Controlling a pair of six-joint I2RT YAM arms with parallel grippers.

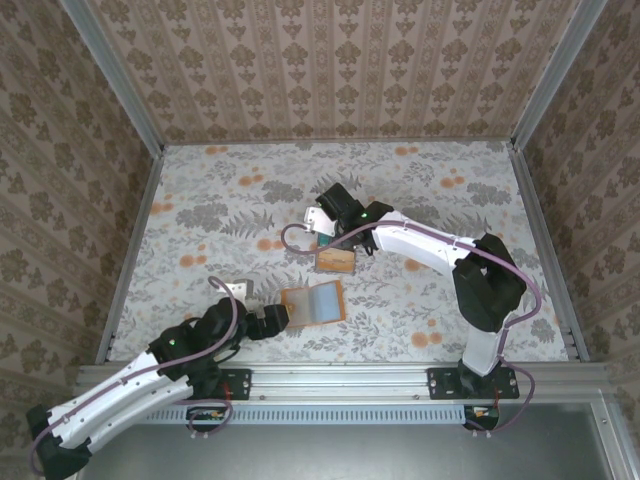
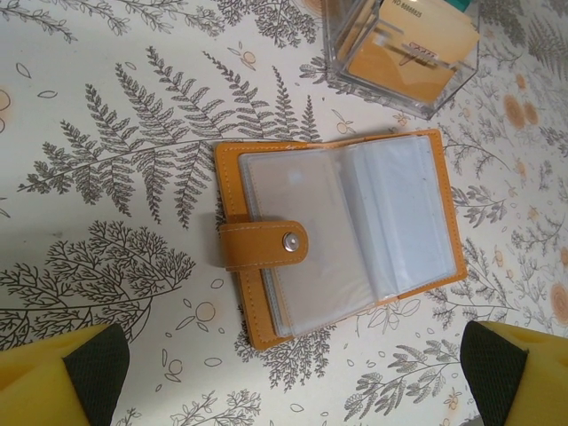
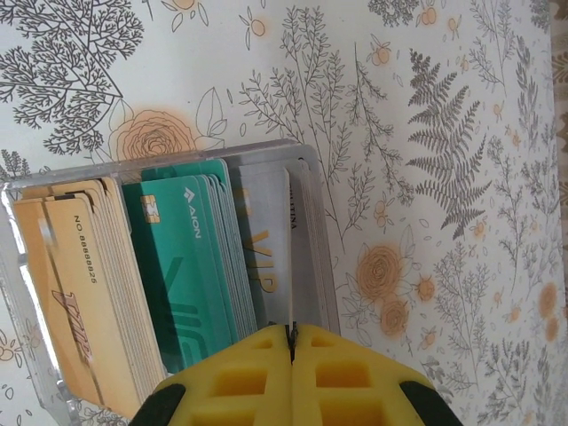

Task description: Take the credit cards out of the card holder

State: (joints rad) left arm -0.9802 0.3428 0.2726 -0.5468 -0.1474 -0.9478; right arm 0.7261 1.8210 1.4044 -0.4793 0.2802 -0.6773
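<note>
The card holder (image 2: 337, 235) lies open flat on the desk (image 1: 200, 220), strap and snap folded over its left leaf and its clear sleeves facing up. The left pincer (image 2: 293, 380) sits just short of the holder's near edge with its fingers (image 2: 93, 373) spread wide, not touching it. Beyond the holder stands a clear box (image 3: 160, 153) with credit cards (image 3: 177, 266) upright inside, tan, teal and pale. The right pincer (image 3: 291, 373) hangs over that box, well away from the holder. Its pads are pressed together, apparently on a card seen edge-on, though the contact is hard to make out.
</note>
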